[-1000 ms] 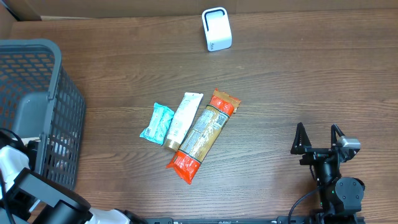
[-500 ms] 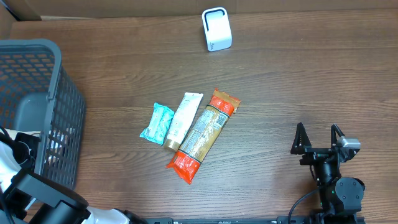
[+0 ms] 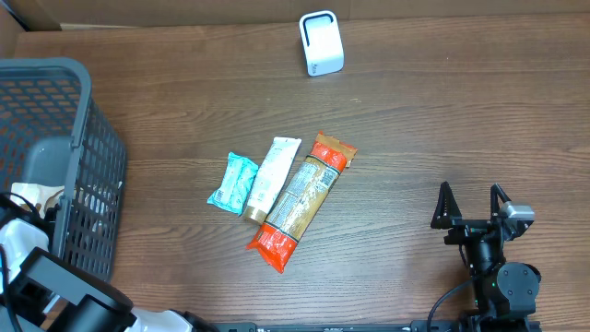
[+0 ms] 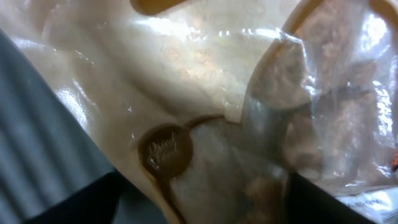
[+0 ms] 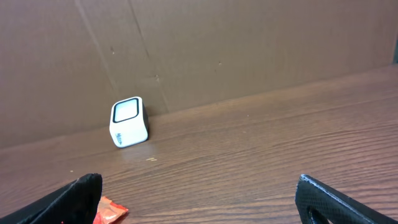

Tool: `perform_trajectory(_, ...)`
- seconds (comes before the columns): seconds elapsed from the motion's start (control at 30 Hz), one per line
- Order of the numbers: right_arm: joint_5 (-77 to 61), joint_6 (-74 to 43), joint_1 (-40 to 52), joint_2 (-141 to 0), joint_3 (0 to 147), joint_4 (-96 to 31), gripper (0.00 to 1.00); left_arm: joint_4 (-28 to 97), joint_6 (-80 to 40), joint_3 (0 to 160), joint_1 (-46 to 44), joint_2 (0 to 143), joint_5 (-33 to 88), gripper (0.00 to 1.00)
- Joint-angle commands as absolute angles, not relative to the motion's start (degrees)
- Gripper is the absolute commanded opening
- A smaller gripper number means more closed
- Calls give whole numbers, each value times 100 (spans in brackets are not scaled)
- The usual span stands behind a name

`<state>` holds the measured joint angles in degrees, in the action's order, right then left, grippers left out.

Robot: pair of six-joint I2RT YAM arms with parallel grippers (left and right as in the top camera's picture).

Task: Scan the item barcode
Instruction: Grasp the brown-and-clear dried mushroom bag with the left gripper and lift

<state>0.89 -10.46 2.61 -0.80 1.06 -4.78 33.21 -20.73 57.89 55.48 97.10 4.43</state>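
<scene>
At the far left of the desk point(image 3: 415, 111) sits a grey mesh basket point(image 3: 101, 157). The left jaws hang over its near end, spread apart, their dark fingertips point(image 4: 74, 202) at the lower corners of the wrist view. Close beneath them, in the basket, lies a glossy tan-and-clear packet point(image 4: 205, 93); we cannot tell whether it touches either fingertip. Mid-desk we see a teal packet point(image 3: 232, 183), a white tube point(image 3: 272, 177) and a long orange-and-tan packet point(image 3: 301, 201), side by side. The white scanner point(image 3: 321, 43) stands at the far edge, well apart. Far right, the right jaws stand wide open, holding nothing.
</scene>
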Motion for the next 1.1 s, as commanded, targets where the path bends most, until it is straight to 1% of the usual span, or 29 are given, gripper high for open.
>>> perform_trajectory(0.0,143,-1039,261,-16,45,-458,100,3017,-2084,5347,5500,9815,384,95)
perform_trajectory(0.07,143,-1039,261,-16,45,-458,100,2759,-2110,5258,5498,9815,502,100)
perform_trajectory(0.17,143,-1039,261,-16,45,-458,100,2486,-2154,5177,5498,9815,613,98)
perform_trajectory(0.23,143,-1039,261,-16,45,-458,100,2366,-2259,5135,5494,9819,626,100)
perform_trajectory(0.27,143,-1039,261,-16,45,-458,100,2287,-2294,5107,5492,9819,631,99)
perform_trajectory(0.33,143,-1039,261,-16,45,-458,100,2139,-2340,5046,5463,9826,648,94)
perform_trajectory(0.53,143,-1039,261,-16,45,-458,100,1984,-2327,4987,5262,9935,711,89)
perform_trajectory(0.57,143,-1039,261,-16,45,-458,100,1981,-2311,4987,5231,9944,709,86)
perform_trajectory(0.6,143,-1039,261,-16,45,-458,100,1981,-2290,4987,5196,9944,711,75)
perform_trajectory(0.67,143,-1039,261,-16,45,-458,100,1977,-2272,4987,5170,9944,738,46)
perform_trajectory(0.7,143,-1039,261,-16,45,-458,100,1964,-2270,4989,5170,9944,801,26)
perform_trajectory(0.73,143,-1039,261,-16,45,-458,100,1959,-2272,4995,5172,9944,891,10)
perform_trajectory(0.77,143,-1039,261,-16,45,-458,100,1964,-2268,5019,5177,9942,1002,4)
perform_trajectory(0.9,143,-1039,261,-16,45,-458,100,2224,-2027,5310,5190,9929,1485,4)
perform_trajectory(1.07,143,-1039,261,-16,45,-458,100,3336,-1815,6337,5194,9920,2012,4)
